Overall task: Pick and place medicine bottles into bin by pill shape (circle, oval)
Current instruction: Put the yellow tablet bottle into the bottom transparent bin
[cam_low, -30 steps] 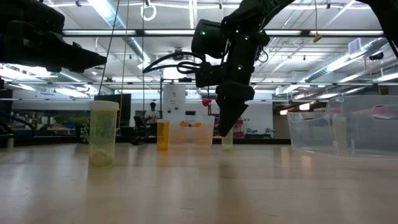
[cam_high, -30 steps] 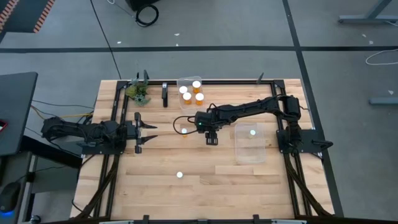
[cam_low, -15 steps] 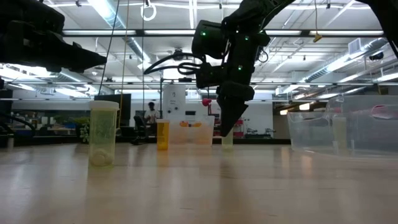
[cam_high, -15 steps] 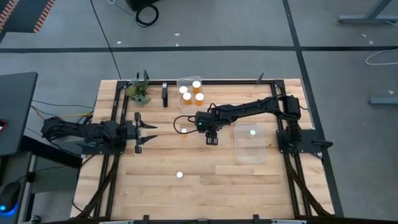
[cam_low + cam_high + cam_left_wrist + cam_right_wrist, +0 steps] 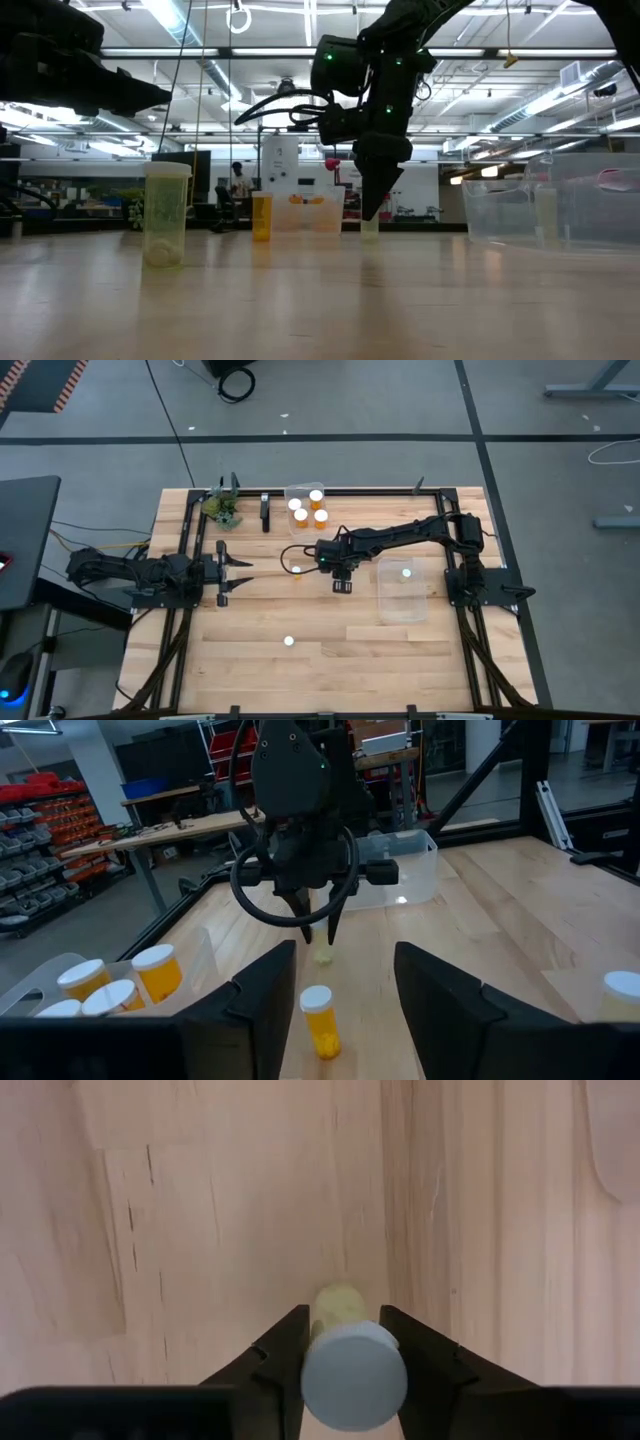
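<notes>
Pale wood planks make up the table (image 5: 330, 660), and near its middle the right gripper (image 5: 341, 584) points straight down, its two dark fingers (image 5: 280, 1360) pressed against either side of a small white-capped medicine bottle (image 5: 352, 1365) that stands upright on the boards; the jaws look closed on it. From table height that bottle (image 5: 369, 225) is mostly hidden behind the fingertips. Just off at nine o'clock from this gripper stands another orange bottle (image 5: 296, 572), alone on the wood. Up at twelve o'clock, near the far edge, a clear bin (image 5: 304, 508) holds four orange bottles with white caps. Over at three o'clock a second clear bin (image 5: 402, 592) holds a single bottle. Down at seven o'clock, well apart from the rest, one more bottle (image 5: 289, 642) stands by itself. The left gripper (image 5: 232, 569) waits at nine o'clock by the table's edge, fingers roughly half open with nothing between them. A small green plant (image 5: 222, 510) sits at eleven o'clock.
</notes>
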Available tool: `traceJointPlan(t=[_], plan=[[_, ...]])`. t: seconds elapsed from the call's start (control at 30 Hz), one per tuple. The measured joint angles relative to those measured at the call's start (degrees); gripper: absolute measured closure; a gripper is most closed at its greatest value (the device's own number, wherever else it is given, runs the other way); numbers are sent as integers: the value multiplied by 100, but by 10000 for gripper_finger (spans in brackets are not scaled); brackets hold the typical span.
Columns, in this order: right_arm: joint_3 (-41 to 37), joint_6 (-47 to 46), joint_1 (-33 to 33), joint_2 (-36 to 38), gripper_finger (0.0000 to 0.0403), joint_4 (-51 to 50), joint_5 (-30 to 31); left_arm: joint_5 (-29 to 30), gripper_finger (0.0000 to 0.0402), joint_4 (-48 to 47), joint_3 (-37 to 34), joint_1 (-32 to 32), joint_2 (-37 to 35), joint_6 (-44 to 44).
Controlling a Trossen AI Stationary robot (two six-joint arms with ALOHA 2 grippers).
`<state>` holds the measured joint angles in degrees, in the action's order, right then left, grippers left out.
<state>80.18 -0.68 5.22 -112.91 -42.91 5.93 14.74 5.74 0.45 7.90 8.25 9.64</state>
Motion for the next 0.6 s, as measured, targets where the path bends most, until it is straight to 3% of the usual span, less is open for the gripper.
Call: traceJointPlan(t=[0.6], plan=[[52, -726, -507, 577, 279, -715, -2, 0, 223, -5, 0, -1, -2, 0]])
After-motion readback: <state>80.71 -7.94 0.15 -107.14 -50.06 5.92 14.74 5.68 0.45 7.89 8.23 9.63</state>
